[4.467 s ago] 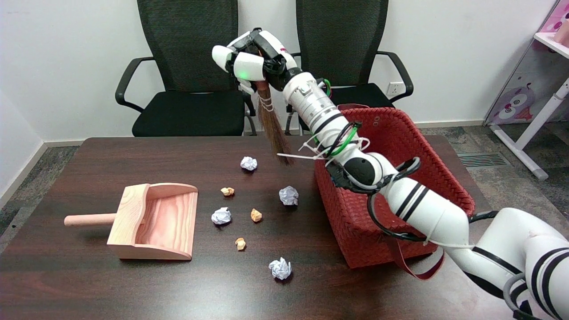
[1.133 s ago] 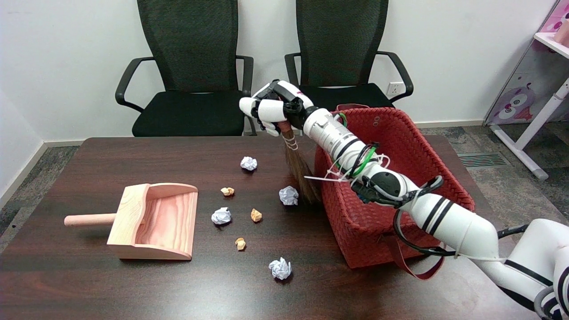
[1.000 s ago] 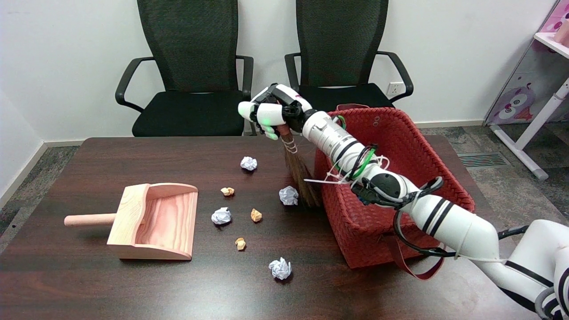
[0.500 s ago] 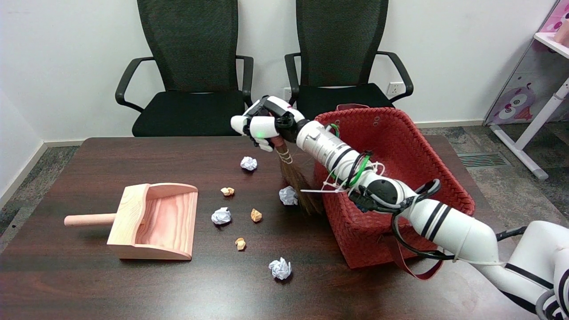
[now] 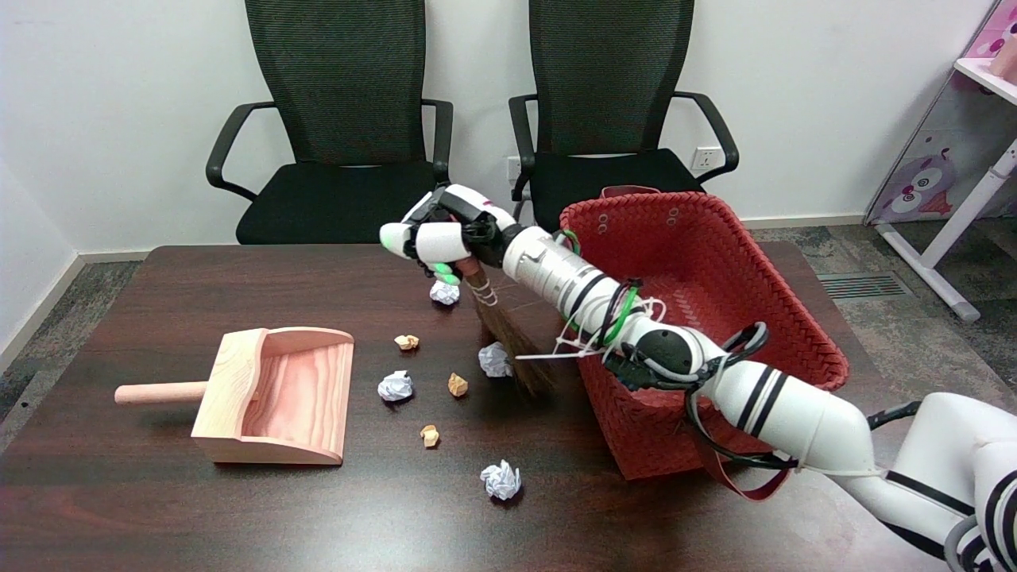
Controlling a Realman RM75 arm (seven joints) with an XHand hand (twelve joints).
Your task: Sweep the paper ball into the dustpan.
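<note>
Nearest the table's front edge you have a white crumpled paper ball, with a small tan paper scrap just behind it. Toward the left edge sits the pale wooden dustpan, its round handle pointing left and its open mouth facing right. Beside that mouth lie another white paper ball and two more tan scraps. Mid-table, your right hand is clenched around the handle of a small brown straw broom, whose bristles touch a white paper ball. A red woven basket stands by the right edge. One more white ball lies near the far edge, under your hand.
</note>
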